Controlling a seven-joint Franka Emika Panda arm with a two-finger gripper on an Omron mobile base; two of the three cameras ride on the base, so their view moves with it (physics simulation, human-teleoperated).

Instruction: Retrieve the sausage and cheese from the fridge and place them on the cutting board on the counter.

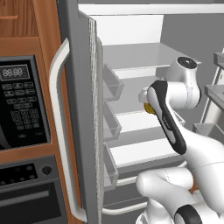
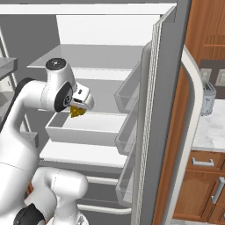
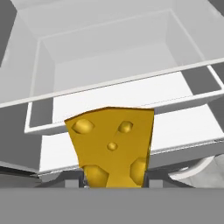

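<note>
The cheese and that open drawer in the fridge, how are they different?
The cheese is yellow-orange with holes; the drawer is plain white. The cheese is a small wedge; the drawer is a wide box, far bigger. The cheese hangs in the gripper, lifted above the drawer; the drawer sits pulled out in the fridge. Both are at the open fridge.
</note>
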